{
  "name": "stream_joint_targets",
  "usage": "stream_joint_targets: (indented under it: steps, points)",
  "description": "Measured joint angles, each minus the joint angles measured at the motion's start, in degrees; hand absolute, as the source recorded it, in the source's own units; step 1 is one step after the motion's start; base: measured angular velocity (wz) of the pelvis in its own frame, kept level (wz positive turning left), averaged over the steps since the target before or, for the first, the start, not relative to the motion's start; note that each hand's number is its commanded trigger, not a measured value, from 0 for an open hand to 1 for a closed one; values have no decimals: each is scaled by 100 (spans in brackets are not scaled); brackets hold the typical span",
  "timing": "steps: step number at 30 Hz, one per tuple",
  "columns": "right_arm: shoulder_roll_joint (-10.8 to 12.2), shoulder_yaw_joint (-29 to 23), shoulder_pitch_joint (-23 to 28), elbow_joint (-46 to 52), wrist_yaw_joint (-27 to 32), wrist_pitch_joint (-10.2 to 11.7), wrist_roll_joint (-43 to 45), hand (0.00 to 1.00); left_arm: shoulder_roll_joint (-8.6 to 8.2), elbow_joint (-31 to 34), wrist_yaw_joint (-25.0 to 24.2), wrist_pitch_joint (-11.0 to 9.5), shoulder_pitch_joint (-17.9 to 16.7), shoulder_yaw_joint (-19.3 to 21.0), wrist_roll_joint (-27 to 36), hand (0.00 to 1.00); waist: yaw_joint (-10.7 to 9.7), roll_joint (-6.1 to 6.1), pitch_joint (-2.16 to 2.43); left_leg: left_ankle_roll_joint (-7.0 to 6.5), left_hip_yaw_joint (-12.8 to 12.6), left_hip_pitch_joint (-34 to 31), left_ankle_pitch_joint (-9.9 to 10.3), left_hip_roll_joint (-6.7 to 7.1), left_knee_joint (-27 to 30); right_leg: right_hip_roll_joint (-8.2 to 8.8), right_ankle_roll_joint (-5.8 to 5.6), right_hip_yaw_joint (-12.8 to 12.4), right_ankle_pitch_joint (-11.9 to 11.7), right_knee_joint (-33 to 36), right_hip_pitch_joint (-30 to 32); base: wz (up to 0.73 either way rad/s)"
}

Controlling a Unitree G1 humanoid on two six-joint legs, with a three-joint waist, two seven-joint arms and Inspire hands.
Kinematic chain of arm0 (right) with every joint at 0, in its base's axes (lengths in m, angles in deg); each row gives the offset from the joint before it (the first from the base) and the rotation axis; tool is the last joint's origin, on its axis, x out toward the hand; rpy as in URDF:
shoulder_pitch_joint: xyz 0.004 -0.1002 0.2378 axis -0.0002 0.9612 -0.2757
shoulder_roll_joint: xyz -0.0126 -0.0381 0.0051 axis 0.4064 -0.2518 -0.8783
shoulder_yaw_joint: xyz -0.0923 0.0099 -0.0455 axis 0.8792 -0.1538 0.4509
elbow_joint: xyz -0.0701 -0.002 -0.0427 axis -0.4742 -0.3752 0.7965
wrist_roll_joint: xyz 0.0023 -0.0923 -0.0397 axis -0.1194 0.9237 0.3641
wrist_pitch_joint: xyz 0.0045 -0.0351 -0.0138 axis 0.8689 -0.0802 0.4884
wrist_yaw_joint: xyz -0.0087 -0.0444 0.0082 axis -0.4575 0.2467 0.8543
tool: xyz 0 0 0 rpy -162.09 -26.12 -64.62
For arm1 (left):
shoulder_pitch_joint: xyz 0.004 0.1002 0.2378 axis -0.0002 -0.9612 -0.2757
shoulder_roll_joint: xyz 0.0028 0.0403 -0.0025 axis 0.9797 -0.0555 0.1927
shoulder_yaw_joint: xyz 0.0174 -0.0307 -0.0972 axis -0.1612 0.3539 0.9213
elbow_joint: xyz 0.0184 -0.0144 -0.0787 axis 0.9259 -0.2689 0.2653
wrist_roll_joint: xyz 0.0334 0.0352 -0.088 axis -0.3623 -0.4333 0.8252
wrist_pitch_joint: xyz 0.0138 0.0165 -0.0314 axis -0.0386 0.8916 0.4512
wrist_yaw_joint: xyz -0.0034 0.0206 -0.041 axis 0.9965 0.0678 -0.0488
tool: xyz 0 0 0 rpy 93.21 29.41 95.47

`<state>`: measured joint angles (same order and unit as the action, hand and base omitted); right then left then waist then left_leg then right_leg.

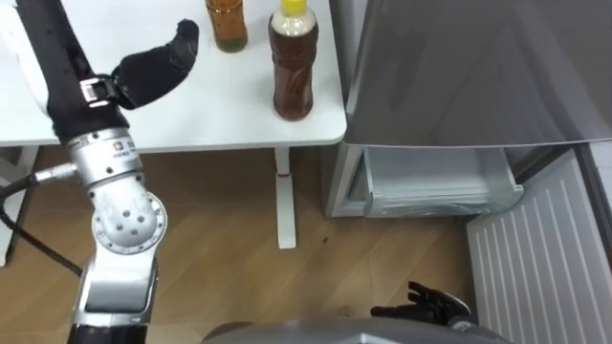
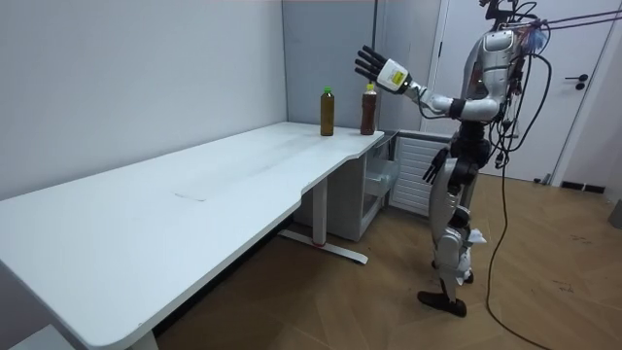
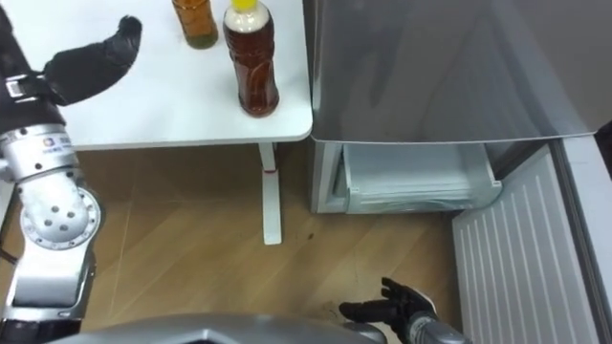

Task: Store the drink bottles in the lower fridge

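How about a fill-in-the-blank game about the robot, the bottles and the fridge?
The yellow-capped bottle and the green-capped bottle stand on the white ____.
The left hand over the table and the right hand down low both hold ____.
The fridge's lower door is ____.
Missing words: table, nothing, open.

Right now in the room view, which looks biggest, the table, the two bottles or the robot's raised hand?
Largest: the white table.
Next: the left hand, raised and open.
Smallest: the green-capped bottle and the yellow-capped bottle, too alike to rank.
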<state>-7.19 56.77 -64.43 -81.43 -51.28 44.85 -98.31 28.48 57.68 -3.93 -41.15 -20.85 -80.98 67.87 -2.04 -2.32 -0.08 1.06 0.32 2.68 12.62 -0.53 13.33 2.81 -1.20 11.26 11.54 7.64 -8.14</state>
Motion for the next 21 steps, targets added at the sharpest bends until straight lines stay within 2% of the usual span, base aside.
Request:
stream_joint_targets:
  steps: [4, 8, 13, 16, 21]
  points:
    - [5, 168, -79, -5, 2, 23, -4, 0, 69, 0, -334, 0, 126, -312, 11, 0, -80, -84, -22, 0, 0, 0, 0, 3, -3, 3, 0, -2, 0, 1, 3, 0]
    - [6, 168, -77, 3, 4, 23, 2, 0, 98, 3, -595, 0, 237, -408, 12, 0, -96, -139, -24, 0, -3, -3, 0, 4, -4, 4, 0, -16, 0, 1, 12, 0]
    - [4, 169, -85, -18, 4, 22, -5, 0, 172, 122, -860, 1, 325, -459, 10, 0, -96, -134, -14, 0, -5, 6, 0, 4, -1, 4, -1, -20, -1, 7, 5, 0]
    - [0, 164, -84, -46, 4, 22, -2, 0, 167, 168, -1016, 3, 326, -476, 11, 0, -104, -98, -1, 0, -6, 19, 0, 3, -1, 4, -3, -20, -4, 14, -7, 0]
    - [-1, 164, -96, -72, 3, 24, -2, 0, 145, 164, -1270, 6, 325, -563, 9, 0, -110, -62, -11, -1, -13, 35, 0, -2, -3, 1, -5, -28, -6, 29, -13, 0]
